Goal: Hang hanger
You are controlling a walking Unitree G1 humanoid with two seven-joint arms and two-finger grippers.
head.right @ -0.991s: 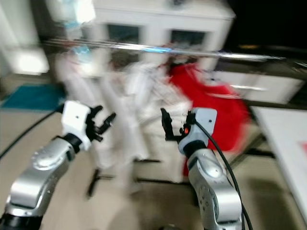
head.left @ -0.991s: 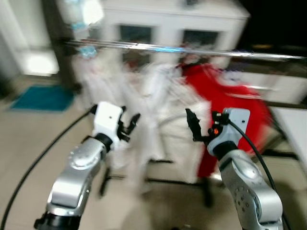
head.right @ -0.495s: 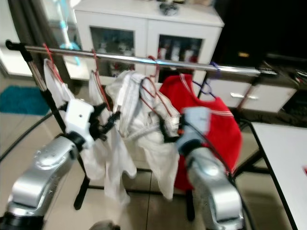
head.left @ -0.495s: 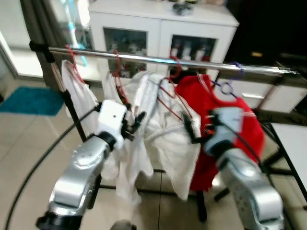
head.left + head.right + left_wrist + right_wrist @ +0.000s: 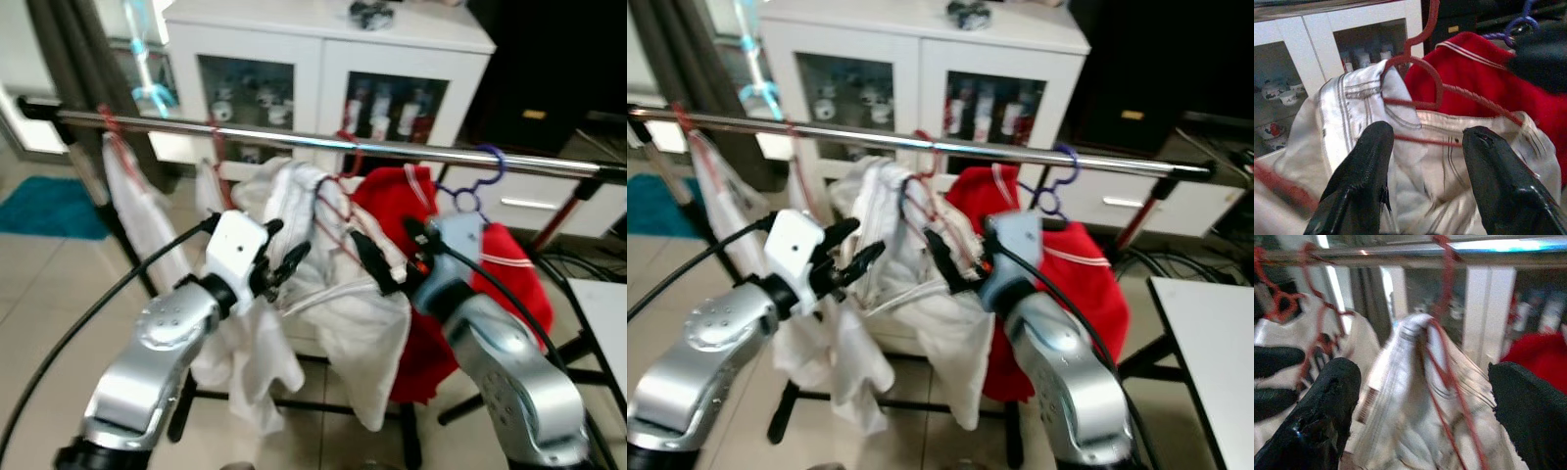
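Observation:
A silver rail (image 5: 411, 152) runs across the rack, with several garments hanging from it. In the middle, a red hanger (image 5: 1422, 78) carries crumpled white trousers (image 5: 333, 304). My left gripper (image 5: 284, 266) is open at the trousers' left side, and the hanger's neck shows between its fingers (image 5: 1359, 181). My right gripper (image 5: 390, 251) is open at the trousers' right side, facing the same hanger (image 5: 1442, 357). Neither holds anything. To the right, a red garment (image 5: 509, 279) hangs on a purple hanger (image 5: 480, 181).
More white garments (image 5: 137, 211) hang on red hangers at the rail's left end. A white cabinet (image 5: 323, 49) with glass doors stands behind the rack. A blue mat (image 5: 49, 206) lies far left, a white table corner (image 5: 607, 313) is at the right, and the rack's legs (image 5: 323, 406) spread below.
The camera has shifted and the blur has cleared. Both grippers have closed in on the white trousers' red hanger from either side, and both stay open.

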